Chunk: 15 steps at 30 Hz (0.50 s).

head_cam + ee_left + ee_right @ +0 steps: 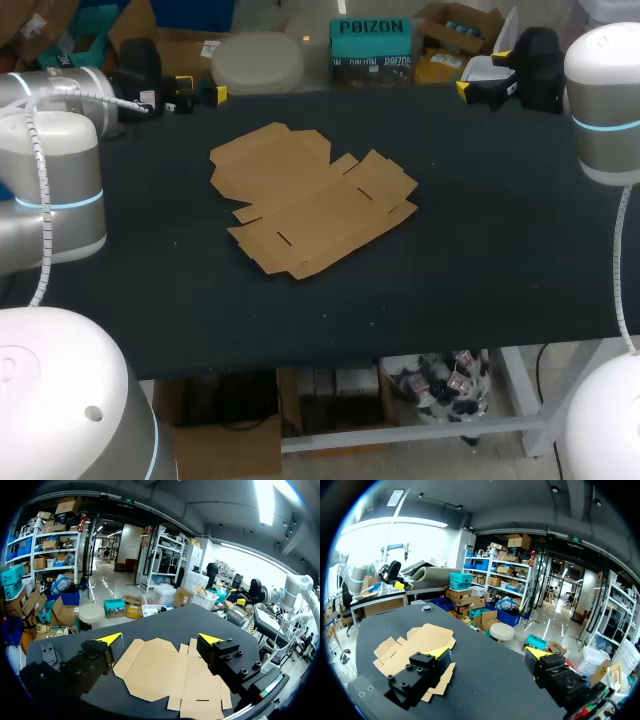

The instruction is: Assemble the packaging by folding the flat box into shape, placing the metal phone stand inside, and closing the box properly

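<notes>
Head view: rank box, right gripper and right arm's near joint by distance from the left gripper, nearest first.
1. Box: flat in the middle of the table, diagonally forward of the left gripper.
2. Right gripper: along the far edge, at the right side.
3. Right arm's near joint: past the front edge at the right, diagonally opposite.

I was running the rig in a robotics lab that doubled as a storeroom. My left arm (52, 190) and right arm (606, 100) flanked a black-topped table (490, 250). Beyond its far edge stood open shelves (50, 553) stacked with cartons (70, 505). More cartons lay on the floor, and strip lights (264, 495) ran along the bare ceiling (190, 502).
</notes>
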Each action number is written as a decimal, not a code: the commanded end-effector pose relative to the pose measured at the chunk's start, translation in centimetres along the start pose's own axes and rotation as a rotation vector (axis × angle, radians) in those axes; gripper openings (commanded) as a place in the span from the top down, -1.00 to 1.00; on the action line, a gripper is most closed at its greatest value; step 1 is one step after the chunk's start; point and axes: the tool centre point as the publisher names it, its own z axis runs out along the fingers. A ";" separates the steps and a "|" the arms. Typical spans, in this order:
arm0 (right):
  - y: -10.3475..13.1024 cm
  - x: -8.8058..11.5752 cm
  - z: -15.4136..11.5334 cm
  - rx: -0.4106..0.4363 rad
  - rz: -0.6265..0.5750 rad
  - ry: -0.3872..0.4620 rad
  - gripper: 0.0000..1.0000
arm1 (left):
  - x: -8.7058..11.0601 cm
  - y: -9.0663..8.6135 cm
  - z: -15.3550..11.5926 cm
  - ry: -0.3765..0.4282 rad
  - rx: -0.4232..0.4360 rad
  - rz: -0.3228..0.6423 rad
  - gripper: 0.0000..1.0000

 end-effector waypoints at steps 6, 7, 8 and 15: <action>-1.3 0.6 -0.9 0.289 0.070 -0.105 -1.00 | 1.9 1.3 -0.4 -0.147 -0.230 -0.257 -1.00; -1.5 0.8 -1.2 0.307 0.073 -0.067 -1.00 | 1.9 1.6 -0.5 -0.157 -0.268 -0.286 -1.00; -1.6 1.0 -1.5 0.350 0.079 -0.068 -1.00 | 2.0 1.8 -0.6 -0.136 -0.301 -0.321 -1.00; -2.7 1.4 -3.2 0.506 0.105 -0.040 -1.00 | 3.1 3.5 -1.7 -0.049 -0.442 -0.440 -1.00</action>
